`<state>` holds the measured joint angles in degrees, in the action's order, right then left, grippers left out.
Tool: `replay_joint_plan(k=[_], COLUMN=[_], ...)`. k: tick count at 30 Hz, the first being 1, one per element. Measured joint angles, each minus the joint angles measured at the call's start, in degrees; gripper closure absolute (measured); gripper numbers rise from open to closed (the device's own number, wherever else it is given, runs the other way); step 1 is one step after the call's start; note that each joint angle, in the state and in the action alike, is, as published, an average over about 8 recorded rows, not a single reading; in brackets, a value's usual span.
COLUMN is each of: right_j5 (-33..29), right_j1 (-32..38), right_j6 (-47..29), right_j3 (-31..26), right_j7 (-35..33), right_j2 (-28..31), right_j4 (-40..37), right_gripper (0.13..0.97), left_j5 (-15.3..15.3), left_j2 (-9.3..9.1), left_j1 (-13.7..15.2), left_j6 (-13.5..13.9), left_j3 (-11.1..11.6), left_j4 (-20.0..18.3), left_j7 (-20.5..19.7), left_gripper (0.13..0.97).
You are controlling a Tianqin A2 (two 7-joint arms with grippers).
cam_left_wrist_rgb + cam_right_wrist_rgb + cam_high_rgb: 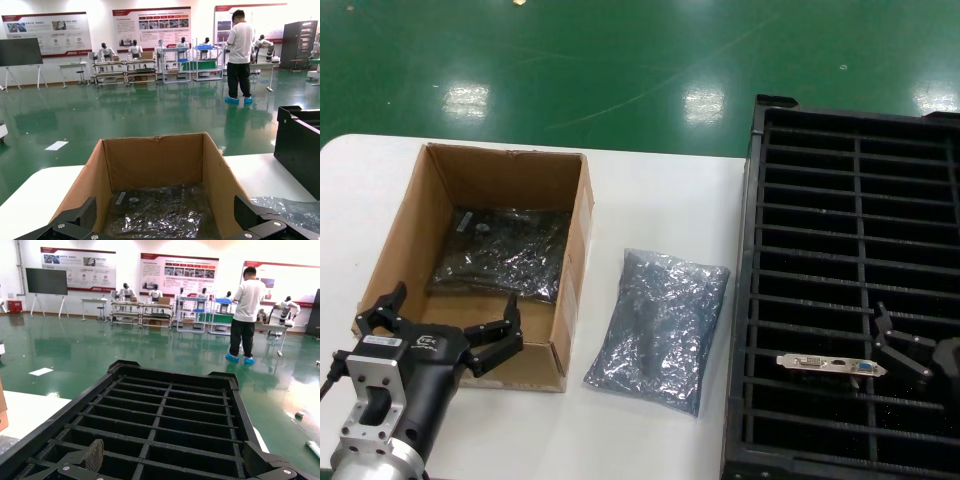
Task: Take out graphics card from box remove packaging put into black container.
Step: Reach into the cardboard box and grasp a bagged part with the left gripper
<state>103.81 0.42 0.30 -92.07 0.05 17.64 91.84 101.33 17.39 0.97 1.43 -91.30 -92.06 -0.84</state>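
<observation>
Black container [790,330] already holds one graphics card [830,364]
Right gripper [903,347] beside it, left gripper [448,322] (both fingers spread) nears box [575,260]; another bagged card inside.

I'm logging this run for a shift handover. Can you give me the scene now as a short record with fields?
box: on the white table, open, a bagged item still inside
loose bag: lies on the table between box and black container
graphics card: bracket shows in a near slot of the container
left gripper: open, over the box's near edge
right gripper: open, over the container beside the card
</observation>
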Motion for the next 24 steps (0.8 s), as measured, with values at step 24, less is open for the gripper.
replay_joint_plan(k=[24], right_j5=[0.0], right_j1=[0.0], right_j6=[0.0], right_j3=[0.0], right_j7=[0.0], right_j2=[0.0], right_j4=[0.0], right_gripper=[0.129], left_j5=[-1.1], left_j2=[2.66], left_j1=[6.2], left_j6=[10.6], left_j3=[4.5], left_j4=[1.1], left_j7=[15.4], left_gripper=[0.132])
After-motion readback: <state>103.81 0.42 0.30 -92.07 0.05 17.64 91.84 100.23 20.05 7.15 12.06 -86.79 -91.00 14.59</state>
